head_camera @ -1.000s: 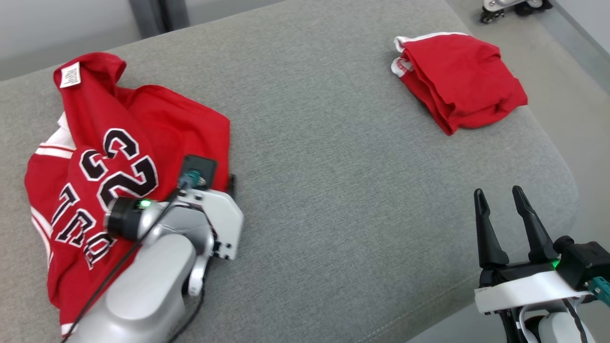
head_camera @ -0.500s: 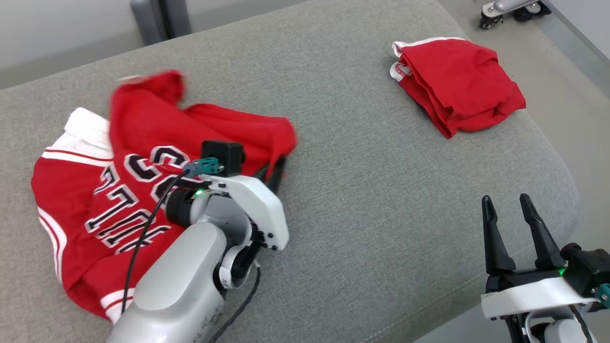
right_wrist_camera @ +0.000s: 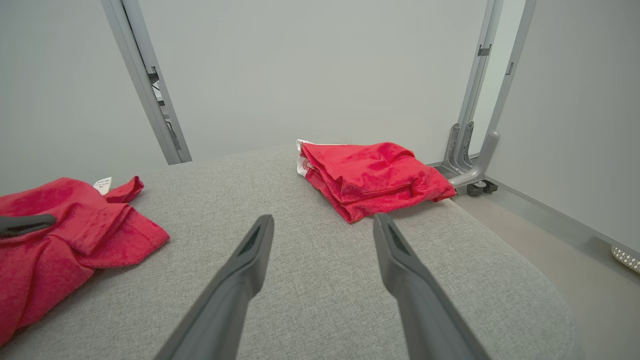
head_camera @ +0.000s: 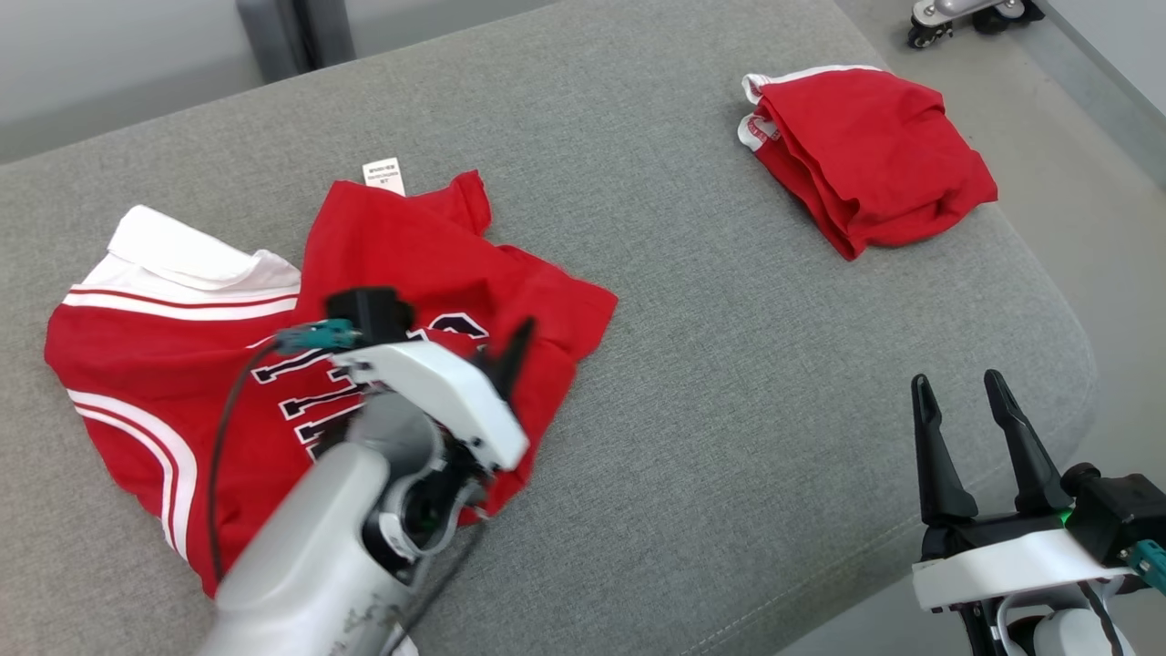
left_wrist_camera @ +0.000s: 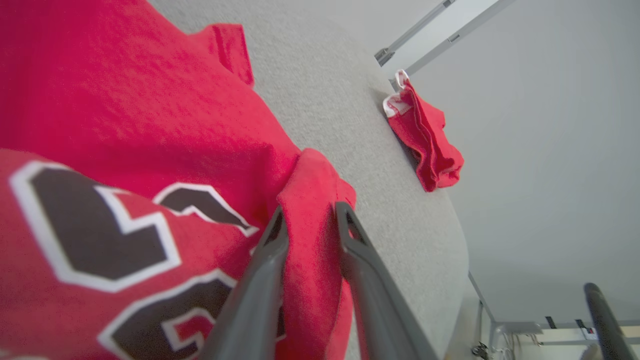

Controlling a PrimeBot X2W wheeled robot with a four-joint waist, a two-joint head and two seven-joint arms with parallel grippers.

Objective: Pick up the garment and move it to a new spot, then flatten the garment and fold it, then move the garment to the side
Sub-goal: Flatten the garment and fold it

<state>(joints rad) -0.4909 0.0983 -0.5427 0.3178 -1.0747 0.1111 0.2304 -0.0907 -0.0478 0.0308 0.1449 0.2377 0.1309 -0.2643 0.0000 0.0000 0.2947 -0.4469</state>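
A red jersey (head_camera: 410, 246) with white trim and black-and-white lettering lies crumpled on the left of the grey cushion (head_camera: 692, 383). My left gripper (head_camera: 515, 342) is shut on a raised fold of its right edge. The left wrist view shows red cloth pinched between the fingers of that gripper (left_wrist_camera: 310, 212), with the jersey (left_wrist_camera: 125, 100) spreading to the left. My right gripper (head_camera: 956, 387) stands open above the cushion's near right edge, holding nothing. In the right wrist view the right gripper (right_wrist_camera: 322, 220) points over bare cushion, with the jersey (right_wrist_camera: 75, 220) at the left.
A second red garment (head_camera: 874, 155), folded, lies at the cushion's far right corner and also shows as a folded red garment (right_wrist_camera: 370, 175) ahead of the right fingers. A wheeled metal frame (head_camera: 966, 14) stands on the floor beyond it. Bare cushion separates the two garments.
My left gripper has pulled the jersey's edge to the right, away from its first spot. The cloth has shifted round and spread, with the white label now at the far edge. The right arm stays put.
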